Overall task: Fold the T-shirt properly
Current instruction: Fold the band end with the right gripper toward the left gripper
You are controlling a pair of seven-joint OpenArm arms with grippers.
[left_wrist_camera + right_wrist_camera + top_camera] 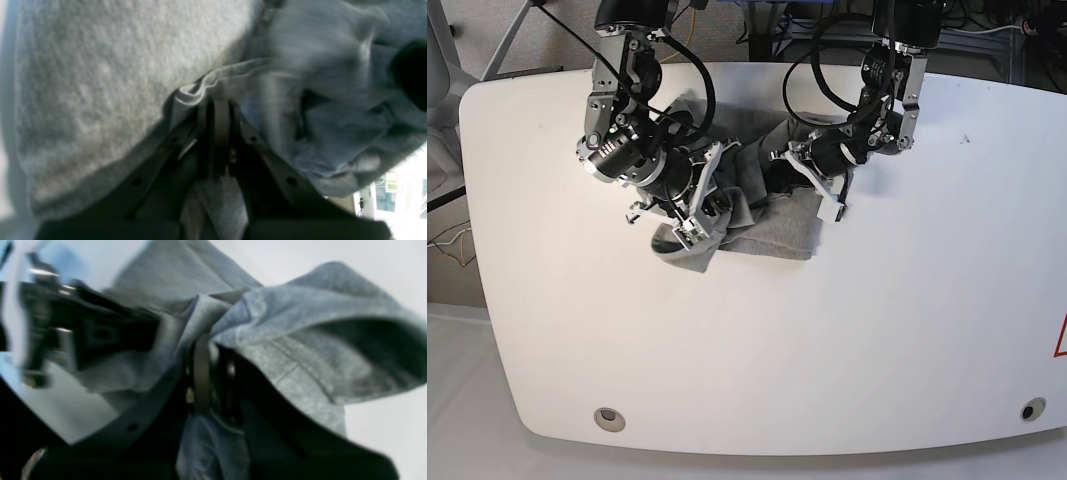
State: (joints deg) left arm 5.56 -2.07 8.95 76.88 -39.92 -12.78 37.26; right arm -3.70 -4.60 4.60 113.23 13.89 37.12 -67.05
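T-shirt (772,225) bunched on white counter (877,330), between both arms; left fingers (218,110) clenched on a fabric fold, right fingers (206,350) clenched on gathered cloth, sleeve drooping

base: overhead, far, sees table (877,330) | wrists: close along jaws | shared: T-shirt (777,235)

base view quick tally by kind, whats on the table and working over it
T-shirt: 1
Grippers: 2, the left gripper and the right gripper, both shut on the shirt
Table: 1
Total: 4
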